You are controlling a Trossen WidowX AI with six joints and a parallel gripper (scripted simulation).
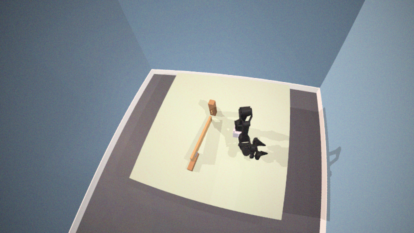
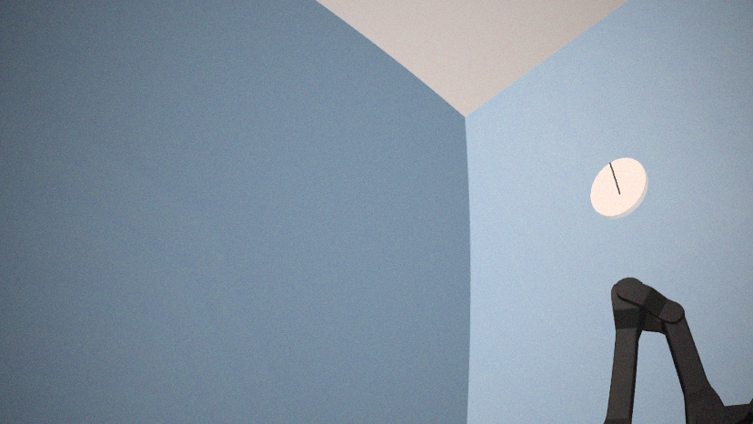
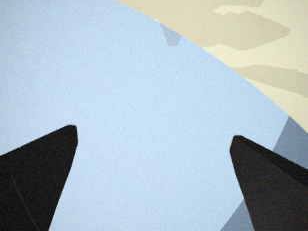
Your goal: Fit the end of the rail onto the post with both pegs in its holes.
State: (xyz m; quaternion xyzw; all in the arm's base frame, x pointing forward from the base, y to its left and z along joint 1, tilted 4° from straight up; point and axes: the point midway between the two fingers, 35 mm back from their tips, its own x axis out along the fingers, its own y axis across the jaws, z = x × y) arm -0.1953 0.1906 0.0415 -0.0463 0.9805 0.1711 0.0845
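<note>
The long wooden rail lies slanted in the top view. Its far end is at the bracket on the low footboard block. Its near end is down in front of the short wooden post, with a small gap between them. Small light pegs show low on the post's face. The holes in the rail's end are too small to see. My gripper is open and empty, to the right of the rail and pointing away from it. The exterior view shows none of the wooden parts.
The arm stands right of the rail and post, on a small pale block. All stand on a pale yellow mat with dark floor around it. A round white clock hangs on the wall.
</note>
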